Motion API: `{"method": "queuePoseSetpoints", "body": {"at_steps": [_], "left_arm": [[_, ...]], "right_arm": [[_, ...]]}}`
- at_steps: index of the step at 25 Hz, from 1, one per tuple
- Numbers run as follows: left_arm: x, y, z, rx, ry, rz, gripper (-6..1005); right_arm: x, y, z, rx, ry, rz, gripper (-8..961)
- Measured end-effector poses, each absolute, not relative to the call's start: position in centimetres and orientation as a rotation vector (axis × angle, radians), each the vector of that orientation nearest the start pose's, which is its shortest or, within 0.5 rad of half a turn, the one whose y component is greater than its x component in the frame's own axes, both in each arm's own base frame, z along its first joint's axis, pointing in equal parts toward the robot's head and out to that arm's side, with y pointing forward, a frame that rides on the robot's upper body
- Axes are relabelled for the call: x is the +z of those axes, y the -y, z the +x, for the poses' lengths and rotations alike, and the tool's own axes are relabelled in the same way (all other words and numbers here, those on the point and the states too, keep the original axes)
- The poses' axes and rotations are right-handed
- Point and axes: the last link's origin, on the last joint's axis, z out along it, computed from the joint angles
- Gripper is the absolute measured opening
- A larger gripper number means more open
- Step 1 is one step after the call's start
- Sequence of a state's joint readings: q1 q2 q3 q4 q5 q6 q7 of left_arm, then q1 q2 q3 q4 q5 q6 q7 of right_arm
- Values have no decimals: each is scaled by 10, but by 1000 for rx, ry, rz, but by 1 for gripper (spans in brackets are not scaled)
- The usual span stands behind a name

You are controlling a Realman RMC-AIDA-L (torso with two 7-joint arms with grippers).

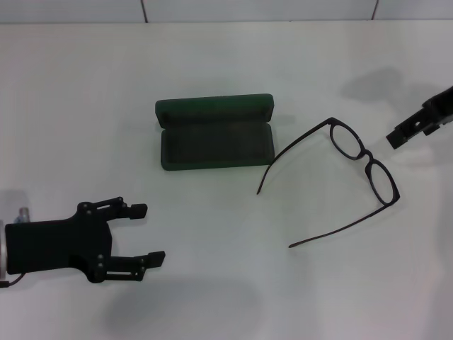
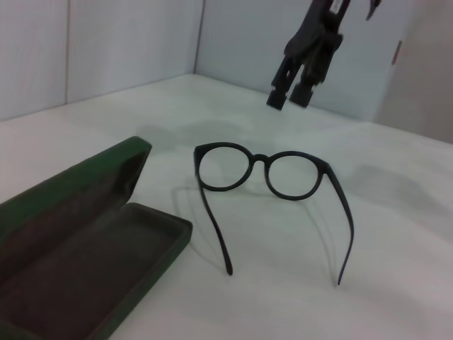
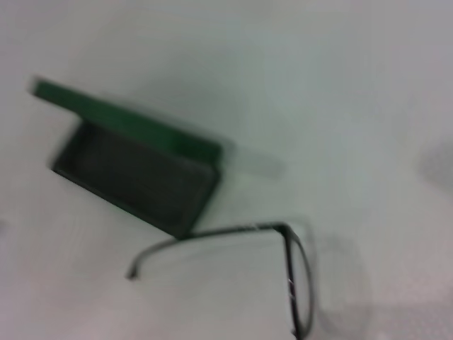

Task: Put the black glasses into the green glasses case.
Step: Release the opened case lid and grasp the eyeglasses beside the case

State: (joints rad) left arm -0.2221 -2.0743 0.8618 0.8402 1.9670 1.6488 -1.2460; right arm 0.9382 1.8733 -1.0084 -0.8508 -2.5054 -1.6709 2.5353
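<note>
While the left claw [image 1: 145, 234] hovers wide open low over the near counter [image 1: 226, 297], nothing is held; approach step, grasp not begun. Black glasses [image 1: 354, 170] lie unfolded just right of the green glasses case [image 1: 216, 145], lid open. Right claw [image 1: 410, 131] hangs beyond the glasses, fingers open, empty. Next move calls for lowering onto the frame

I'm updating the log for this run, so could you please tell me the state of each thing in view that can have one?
Glasses case: open, lid tipped back, nothing inside, flat on the table.
Glasses: unfolded, both arms spread, lying on the table beside the case, not held.
Left gripper: jaws open, holding nothing, near the front of the table, apart from the case.
Right gripper: holding nothing, above the table just beyond the glasses.
</note>
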Motion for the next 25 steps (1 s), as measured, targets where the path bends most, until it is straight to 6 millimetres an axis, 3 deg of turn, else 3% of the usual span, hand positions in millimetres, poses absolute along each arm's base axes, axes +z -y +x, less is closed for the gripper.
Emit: {"method": "queuePoseSetpoints", "body": {"at_steps": [1,9,16,25], "left_arm": [[8,-246,-316,-532,528,-2801,894],[6,-243,-318,-510,468,-2817,893],[5,-243,-320,-489,450,-2818,893],[5,-243,-320,-485,444,-2817,893]], "right_arm": [[60,-421,166,-441,-1309,-2537,840],[23,-429,139,-598,-1275,-2483,819],[-8,-429,136,-715,-1226,-2405,800],[-19,-432,141,-695,-1221,-2365,776]]}}
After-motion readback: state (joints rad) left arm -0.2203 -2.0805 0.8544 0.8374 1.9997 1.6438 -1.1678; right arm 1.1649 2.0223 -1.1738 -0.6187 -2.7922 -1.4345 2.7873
